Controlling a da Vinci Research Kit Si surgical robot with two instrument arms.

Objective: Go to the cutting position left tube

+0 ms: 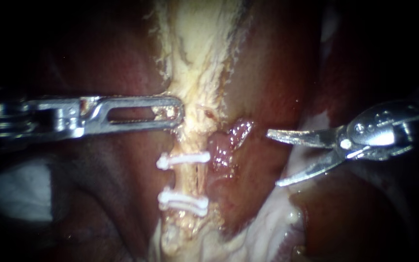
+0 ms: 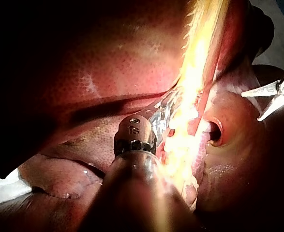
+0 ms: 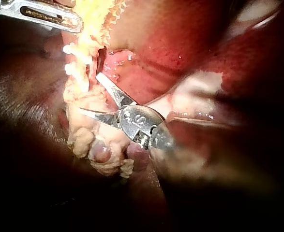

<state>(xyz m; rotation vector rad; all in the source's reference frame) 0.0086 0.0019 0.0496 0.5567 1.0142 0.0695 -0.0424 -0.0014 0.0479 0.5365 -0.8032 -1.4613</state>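
Right of the clipped tube, my right instrument held its blades wide apart, clear of it; my left instrument, jaws closed, gripped that tube above two clips.

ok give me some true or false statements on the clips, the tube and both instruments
1. An upper clip and a lower clip both sit across the pale tube. True.
2. The right instrument has its blades closed around the pale tube. False: the blades are open and stand apart from the tube, off to its right in the endoscope view.
3. The left instrument has its end effector shut on the pale tube above the upper clip. True.
4. The left instrument is gripping the lower clip. False: it touches neither clip.
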